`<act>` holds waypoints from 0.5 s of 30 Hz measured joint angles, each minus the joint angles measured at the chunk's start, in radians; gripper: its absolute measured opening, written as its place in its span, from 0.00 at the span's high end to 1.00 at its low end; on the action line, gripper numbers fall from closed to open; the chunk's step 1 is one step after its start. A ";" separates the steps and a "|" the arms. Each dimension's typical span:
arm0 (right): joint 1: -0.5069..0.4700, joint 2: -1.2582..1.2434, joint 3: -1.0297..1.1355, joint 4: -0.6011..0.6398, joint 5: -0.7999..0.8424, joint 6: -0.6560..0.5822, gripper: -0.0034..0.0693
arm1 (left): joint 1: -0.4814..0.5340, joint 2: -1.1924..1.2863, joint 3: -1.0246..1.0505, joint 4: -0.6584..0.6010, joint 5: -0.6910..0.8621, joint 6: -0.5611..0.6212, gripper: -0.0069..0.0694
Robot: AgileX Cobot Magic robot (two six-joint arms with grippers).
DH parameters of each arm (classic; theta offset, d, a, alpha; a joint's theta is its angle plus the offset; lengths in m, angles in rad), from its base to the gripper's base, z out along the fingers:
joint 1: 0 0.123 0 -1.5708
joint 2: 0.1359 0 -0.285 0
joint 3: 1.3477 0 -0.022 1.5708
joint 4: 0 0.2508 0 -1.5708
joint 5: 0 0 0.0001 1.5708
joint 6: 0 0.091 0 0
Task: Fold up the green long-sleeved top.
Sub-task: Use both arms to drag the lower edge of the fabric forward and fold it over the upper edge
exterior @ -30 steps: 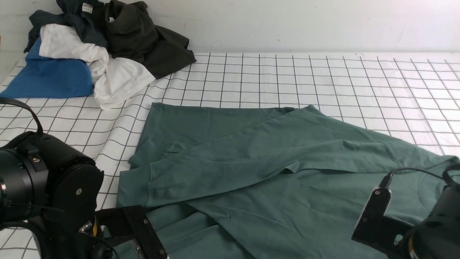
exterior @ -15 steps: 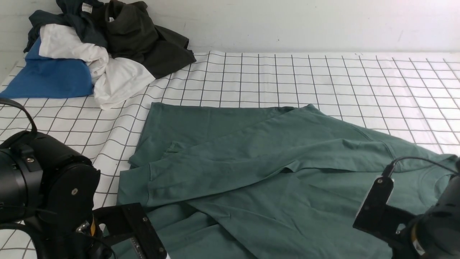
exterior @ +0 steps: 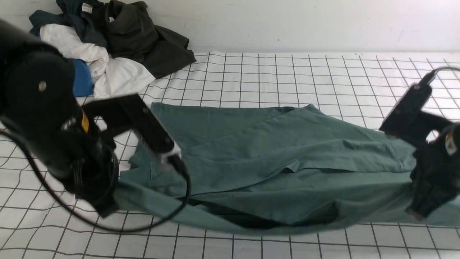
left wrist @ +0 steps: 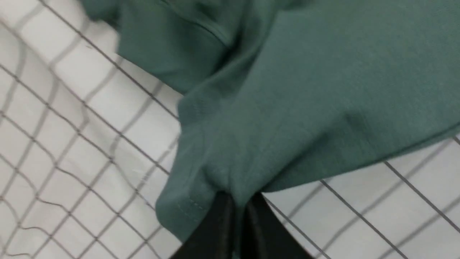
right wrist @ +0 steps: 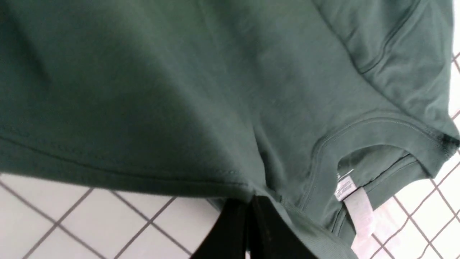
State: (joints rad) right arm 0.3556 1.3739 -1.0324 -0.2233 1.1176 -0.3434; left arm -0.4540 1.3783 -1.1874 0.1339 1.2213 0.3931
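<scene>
While both of my arms hung over the near side of the bench [exterior: 251, 248], my left fingers [left wrist: 223, 230] were pressed together on a bunched corner of the green long-sleeved top [exterior: 287, 162], close to a stitched hem, with no gap showing between them. My right fingers [right wrist: 266, 230] were pinched just as tightly on the edge of the same top, right beside its ribbed collar [right wrist: 377, 124], where a white label [right wrist: 354, 203] hung out of the neck opening. Between those two grips the near edge of the top was raised off the checked cloth [exterior: 222, 244] that covered the bench, and it sagged in the middle with a dark shadowed hollow [exterior: 248, 220] beneath it. Further from me, the rest of the top lay flat on the cloth across the middle of the bench, one long sleeve [exterior: 233, 169] laid across the body from my right toward my left. Beyond it the black-lined white squares ran bare to the pale wall [exterior: 305, 21]. At the far left corner, against that wall and well apart from the top, sat a loose pile of clothes: a white piece [exterior: 118, 75], a blue one [exterior: 82, 83] partly hidden behind my left arm, and dark garments [exterior: 143, 39] heaped on top.
</scene>
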 joint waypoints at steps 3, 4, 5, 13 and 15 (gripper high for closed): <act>-0.069 0.066 -0.098 0.061 0.018 -0.040 0.96 | 0.065 0.085 -0.139 0.005 0.008 0.023 0.89; -0.094 0.091 -0.140 0.084 0.024 -0.053 0.96 | 0.085 0.117 -0.184 0.006 0.008 0.036 0.89; -0.113 0.117 -0.176 0.100 0.026 -0.065 0.96 | 0.104 0.152 -0.229 0.006 0.008 0.047 0.89; -0.218 0.350 -0.459 0.177 0.028 -0.102 0.96 | 0.203 0.446 -0.560 -0.002 0.009 0.108 0.89; -0.231 0.407 -0.523 0.184 0.028 -0.108 0.96 | 0.221 0.520 -0.646 -0.011 0.009 0.123 0.89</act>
State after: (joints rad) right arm 0.1245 1.7804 -1.5549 -0.0392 1.1454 -0.4514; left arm -0.2330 1.8978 -1.8330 0.1233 1.2308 0.5160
